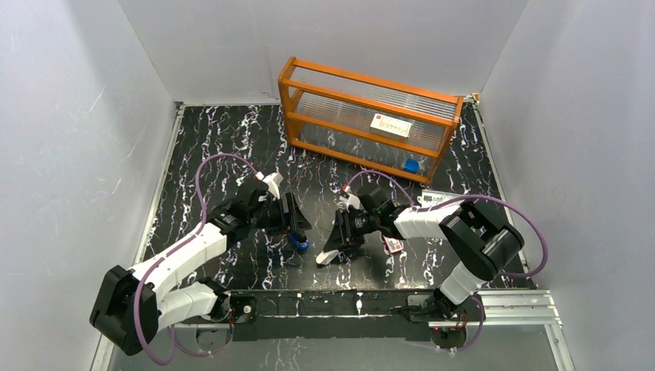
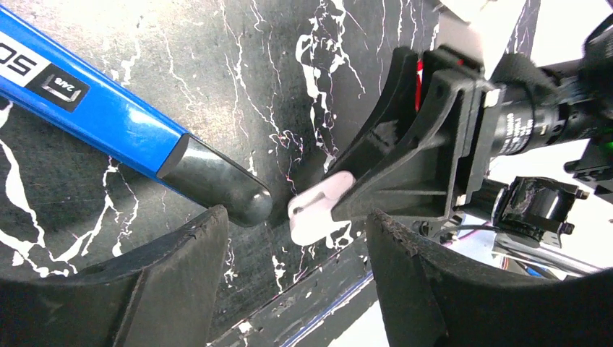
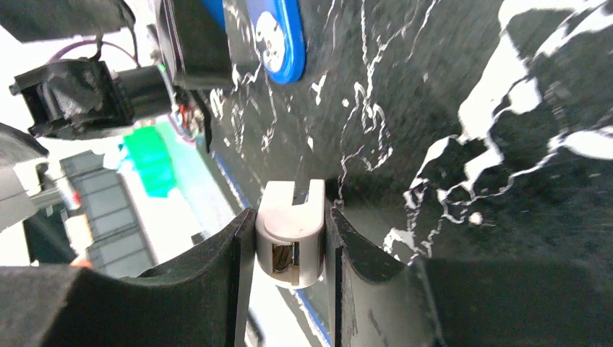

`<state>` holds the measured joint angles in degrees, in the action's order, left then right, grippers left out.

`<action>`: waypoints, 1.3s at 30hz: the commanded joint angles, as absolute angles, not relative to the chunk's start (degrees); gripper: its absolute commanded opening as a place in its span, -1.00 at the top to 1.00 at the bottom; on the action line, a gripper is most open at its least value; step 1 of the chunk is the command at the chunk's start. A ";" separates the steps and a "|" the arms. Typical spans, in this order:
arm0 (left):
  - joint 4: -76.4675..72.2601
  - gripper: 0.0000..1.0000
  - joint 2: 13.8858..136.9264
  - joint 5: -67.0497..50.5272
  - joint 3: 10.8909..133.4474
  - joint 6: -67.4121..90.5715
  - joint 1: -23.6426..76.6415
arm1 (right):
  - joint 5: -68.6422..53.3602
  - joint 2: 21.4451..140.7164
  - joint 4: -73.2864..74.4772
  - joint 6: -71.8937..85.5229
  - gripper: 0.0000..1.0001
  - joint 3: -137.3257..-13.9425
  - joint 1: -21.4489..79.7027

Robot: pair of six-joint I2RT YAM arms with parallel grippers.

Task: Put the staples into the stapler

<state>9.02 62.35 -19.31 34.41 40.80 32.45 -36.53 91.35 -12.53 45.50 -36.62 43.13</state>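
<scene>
The stapler (image 2: 101, 119), blue with a black front end, lies flat on the marbled table; the rounded blue front of its base shows in the right wrist view (image 3: 278, 36). My left gripper (image 2: 296, 231) is open just past the stapler's black tip, with nothing held between its fingers. From above it stands over the stapler (image 1: 300, 242). My right gripper (image 3: 290, 224) is shut on a small white rounded piece (image 3: 290, 238), holding it low over the table near the front edge (image 1: 327, 257). A tiny red-and-white box (image 1: 394, 245) lies beside the right arm. The staples themselves are hidden.
An orange-framed clear rack (image 1: 371, 116) stands at the back right, holding a white labelled box (image 1: 391, 125) and a small blue item (image 1: 411, 165). A white card (image 1: 439, 199) lies behind the right arm. Grey walls enclose the table (image 1: 216, 154) on three sides.
</scene>
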 commanded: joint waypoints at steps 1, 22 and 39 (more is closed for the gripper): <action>10.29 -0.35 60.47 -16.36 36.89 40.89 32.70 | -41.85 92.54 -21.96 42.66 0.20 -34.21 43.39; 9.82 -0.38 62.25 -16.63 36.96 42.03 32.70 | -30.05 85.45 -5.71 32.07 -0.51 -35.73 38.86; 6.55 -0.42 70.76 -20.53 44.43 37.46 32.70 | 17.33 67.49 38.62 38.82 -0.96 -42.71 38.41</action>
<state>7.70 69.71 -19.07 41.47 39.66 32.45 7.18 64.93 27.11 34.65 -41.04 38.57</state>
